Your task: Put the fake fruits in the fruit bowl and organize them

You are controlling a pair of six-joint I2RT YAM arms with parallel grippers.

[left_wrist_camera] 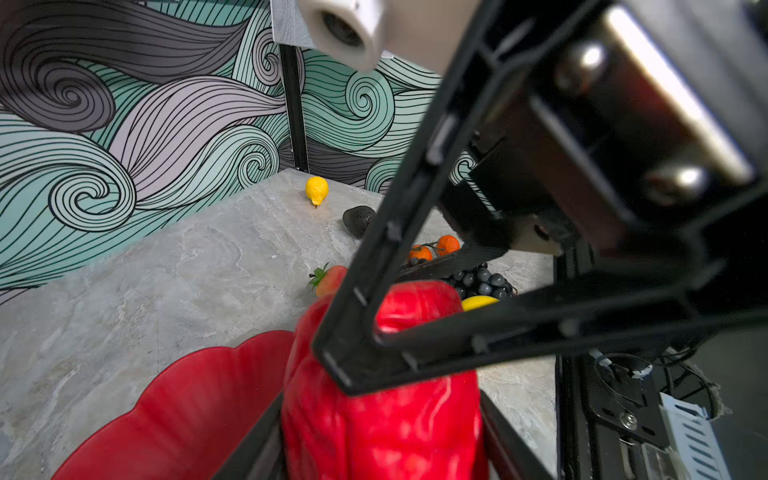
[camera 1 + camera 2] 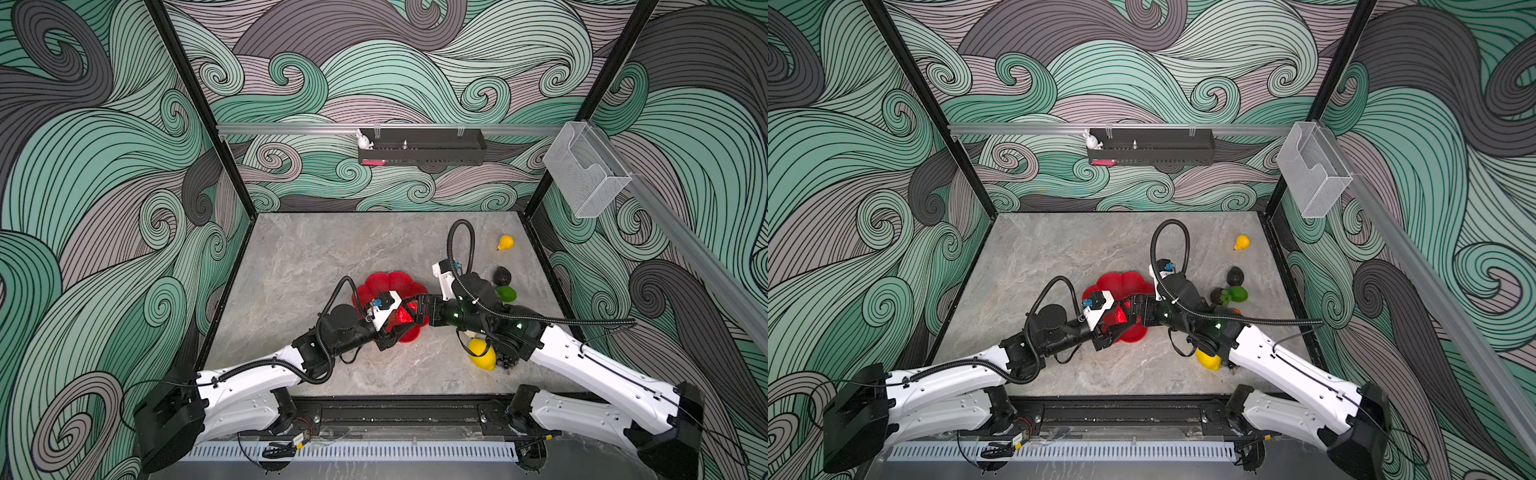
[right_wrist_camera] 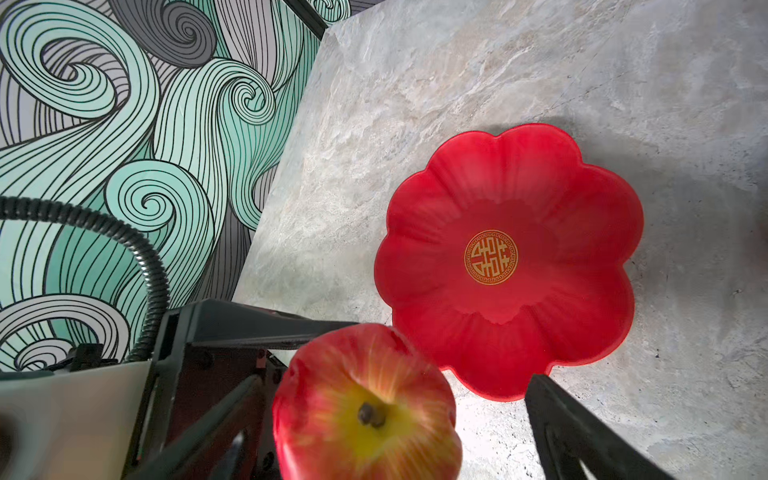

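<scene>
The red scalloped fruit bowl [image 2: 388, 284] [image 3: 540, 199] lies mid-table with nothing in it. Above its near rim my left gripper [image 2: 392, 330] [image 1: 380, 440] is shut on a red apple [image 2: 402, 316] [image 3: 368, 407] [image 1: 382, 424]. From the right, my right gripper [image 2: 415, 311] [image 3: 386, 415] stands open round the same apple, with a gap on one side. One of its fingers [image 1: 365, 270] crosses the left wrist view. To the right lie a small yellow pear [image 2: 505, 242], an avocado [image 2: 503, 275], a green fruit [image 2: 506, 294] and a lemon [image 2: 482, 354]. A strawberry [image 1: 330, 279], oranges [image 1: 446, 244] and grapes [image 1: 482, 282] show in the left wrist view.
A black wall tray [image 2: 422, 151] hangs on the back rail and a clear mesh bin [image 2: 586, 174] on the right wall. The right arm [image 2: 519, 328] lies over the fruits at the right and hides part of them. Black frame posts edge the table.
</scene>
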